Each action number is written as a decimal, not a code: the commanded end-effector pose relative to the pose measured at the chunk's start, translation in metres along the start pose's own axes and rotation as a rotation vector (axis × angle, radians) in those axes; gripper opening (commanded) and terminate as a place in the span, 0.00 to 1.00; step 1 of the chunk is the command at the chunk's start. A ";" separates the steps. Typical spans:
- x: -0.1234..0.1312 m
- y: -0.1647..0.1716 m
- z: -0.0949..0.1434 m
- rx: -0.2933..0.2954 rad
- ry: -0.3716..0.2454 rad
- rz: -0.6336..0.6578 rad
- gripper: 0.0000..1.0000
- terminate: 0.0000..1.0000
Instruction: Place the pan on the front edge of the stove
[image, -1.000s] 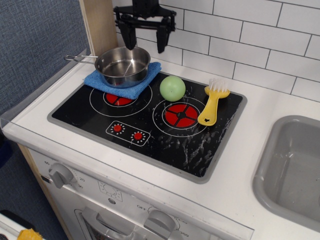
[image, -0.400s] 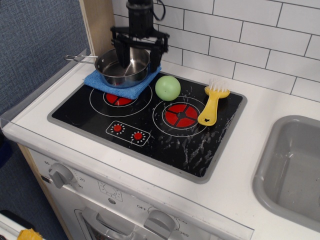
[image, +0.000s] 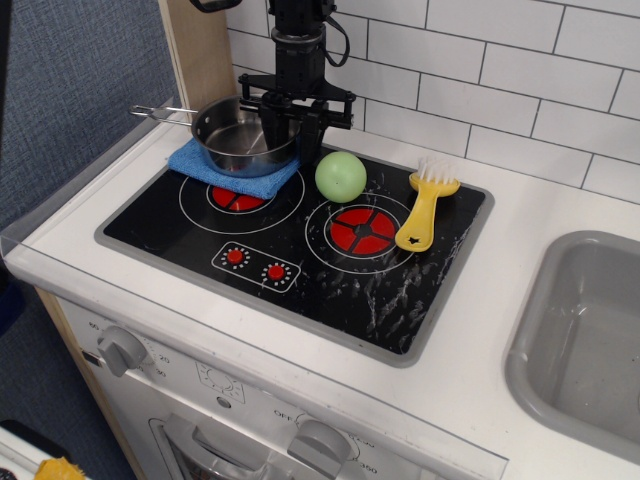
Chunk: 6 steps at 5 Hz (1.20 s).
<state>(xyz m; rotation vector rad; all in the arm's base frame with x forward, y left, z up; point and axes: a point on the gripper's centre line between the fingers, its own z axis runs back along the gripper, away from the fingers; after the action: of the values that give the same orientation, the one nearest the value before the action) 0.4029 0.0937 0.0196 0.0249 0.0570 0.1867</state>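
Note:
The pan (image: 236, 138), a small shiny steel saucepan with a thin handle pointing left, sits on a blue cloth (image: 203, 163) over the back left burner of the stove (image: 330, 285). The stove is a black cooktop with two red burners and two red dials (image: 256, 264) near its front edge. My gripper (image: 291, 135) has come down from above onto the pan's right rim. One finger is inside the pan and the other outside, closed narrowly on the rim. The pan still rests on the cloth.
A green ball (image: 341, 177) lies just right of the gripper, between the burners. A yellow brush (image: 425, 212) lies at the right burner's far side. A grey sink basin (image: 590, 330) is at the right. A tiled wall and a wooden post stand behind.
The gripper came down from above the pan to its right rim and its fingers closed from wide open to narrow. The pan's handle has risen slightly.

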 end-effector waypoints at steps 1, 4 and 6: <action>-0.002 0.002 0.054 -0.004 -0.136 -0.001 0.00 0.00; -0.065 -0.035 0.094 -0.039 -0.199 -0.166 0.00 0.00; -0.140 -0.100 0.078 0.011 -0.231 -0.404 0.00 0.00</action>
<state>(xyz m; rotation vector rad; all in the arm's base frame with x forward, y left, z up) 0.2876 -0.0412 0.0853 0.0457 -0.1004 -0.2259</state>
